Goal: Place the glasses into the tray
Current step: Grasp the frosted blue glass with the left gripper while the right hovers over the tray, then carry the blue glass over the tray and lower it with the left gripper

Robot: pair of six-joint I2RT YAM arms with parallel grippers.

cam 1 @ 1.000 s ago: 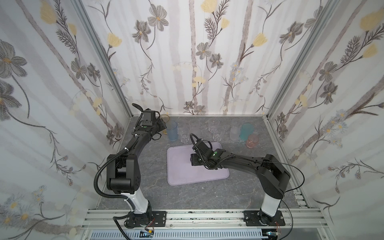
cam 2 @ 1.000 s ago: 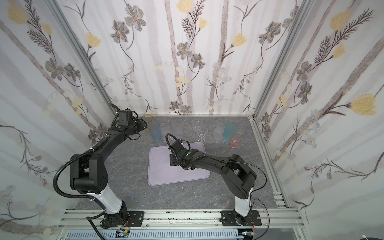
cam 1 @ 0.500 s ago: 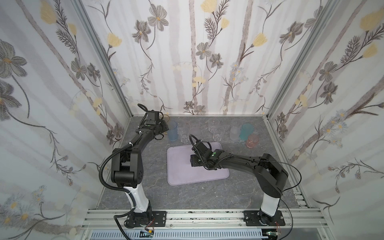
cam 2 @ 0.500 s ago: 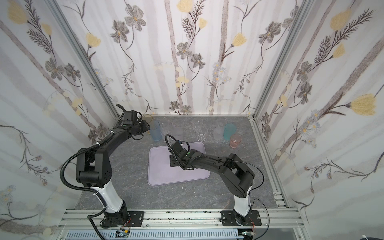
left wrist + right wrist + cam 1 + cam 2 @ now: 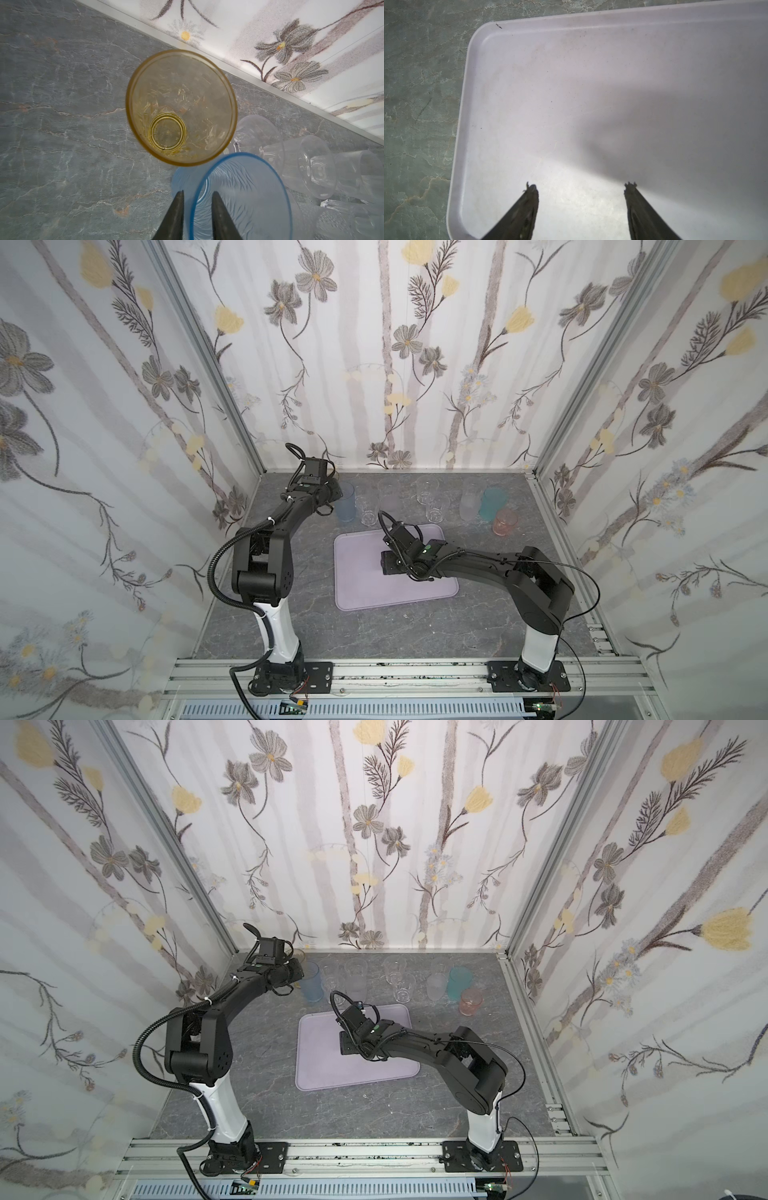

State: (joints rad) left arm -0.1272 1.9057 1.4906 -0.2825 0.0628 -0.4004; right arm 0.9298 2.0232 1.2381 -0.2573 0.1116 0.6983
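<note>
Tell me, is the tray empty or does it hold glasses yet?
Empty, as far as shown. The tray is bare in both top views; the glasses stand on the table beyond it. The right arm hides a patch.

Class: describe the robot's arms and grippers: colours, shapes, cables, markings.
The left arm and right arm are matte black on white lower columns. A ribbed black hose loops beside the left; a green light marks the right. The left gripper and right gripper have dark tapering fingers.
</note>
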